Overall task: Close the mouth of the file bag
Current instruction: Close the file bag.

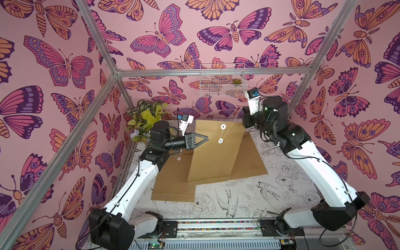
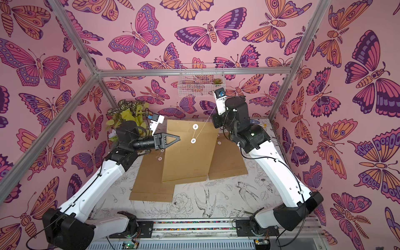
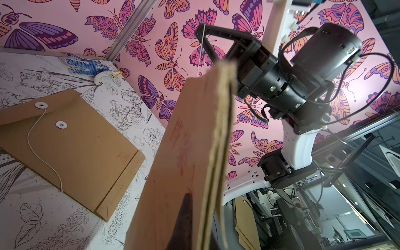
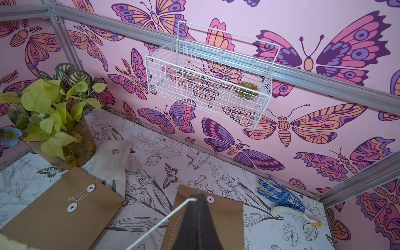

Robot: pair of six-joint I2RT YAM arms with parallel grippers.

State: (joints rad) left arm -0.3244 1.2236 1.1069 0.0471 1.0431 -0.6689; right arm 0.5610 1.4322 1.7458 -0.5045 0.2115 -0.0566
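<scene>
The brown file bag [image 1: 212, 155] [image 2: 186, 155] stands tilted above the table in both top views, with two white buttons [image 1: 223, 126] on its flap side. My left gripper [image 1: 207, 137] [image 3: 201, 225] is shut on the bag's left edge; one dark finger [image 3: 184, 216] lies flat on the bag's printed face [image 3: 190, 140]. My right gripper [image 1: 244, 108] [image 4: 197, 200] is raised near the back wall, shut on the white string [image 4: 160, 223]. The string [image 1: 231, 124] runs taut from the lower button up to those fingertips [image 3: 200, 30].
Two more file bags lie flat, one left [image 1: 171, 179] and one right [image 1: 249, 160]. A potted plant [image 1: 147, 119] stands at the back left. A wire basket [image 1: 223, 82] hangs on the back wall. A blue glove [image 4: 281, 194] and white cloth [image 4: 112, 155] lie at the back.
</scene>
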